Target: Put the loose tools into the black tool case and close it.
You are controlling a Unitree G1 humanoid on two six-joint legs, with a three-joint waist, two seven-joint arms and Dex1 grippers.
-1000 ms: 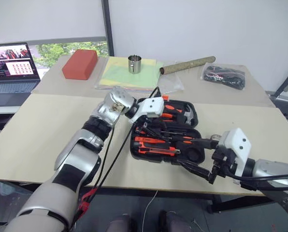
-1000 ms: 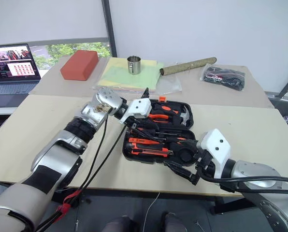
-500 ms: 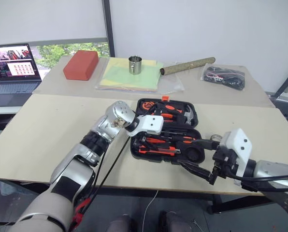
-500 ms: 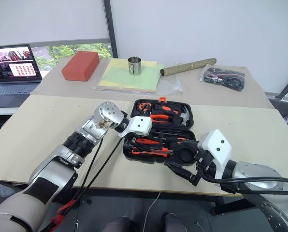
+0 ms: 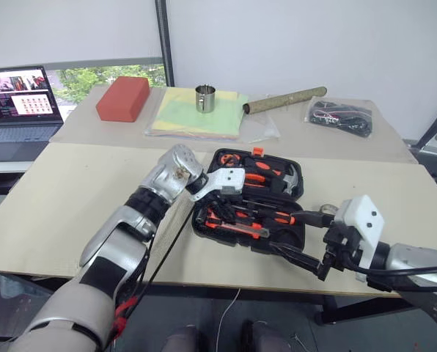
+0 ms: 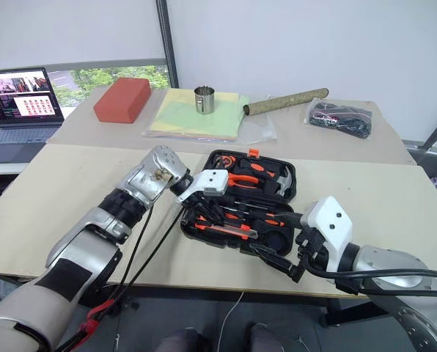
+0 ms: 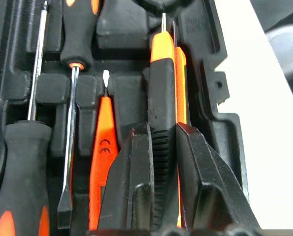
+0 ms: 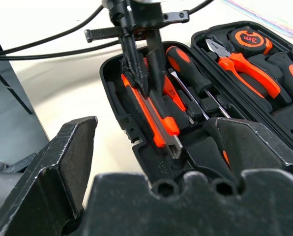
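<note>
Black tool case (image 5: 256,196) lies open on the tan table (image 5: 64,198), near its front edge, lid half on the far side, tray half nearer the robot; everything below is placed relative to that case. L gripper (image 7: 162,147) is down in the tray half at the case's left end, its two black fingers (image 7: 136,172) pinched either side of the orange-black utility knife (image 7: 162,88), which sits along the front-edge slot (looks seated or v. nearly, though I can't tell if it's fully pressed home). Beside the knife, further into the case, lie the small flat orange tool (image 7: 103,142) and two slim screwdrivers (image 7: 70,162), all in their slots. The lid half holds the orange-handled pliers (image 8: 240,61) and a round orange tape measure (image 8: 247,37); hammer head (image 5: 292,178) sits at the case's far right corner. R gripper (image 5: 299,258) hangs just off the case's front right corner, fingers spread wide, nothing in them. Step in hand, as I read it: seating the knife, i.e. tail end of the loading phase, w/ nothing loose lying around the case that I can see. Next move prob calls for the L fingers to let go and lift straight out w/o dragging the knife up, then the lid needs swinging over the tray and pressing shut at the small orange latch (image 5: 259,152) on the case's far edge. The R gripper is well placed to steady the front edge meanwhile.
</note>
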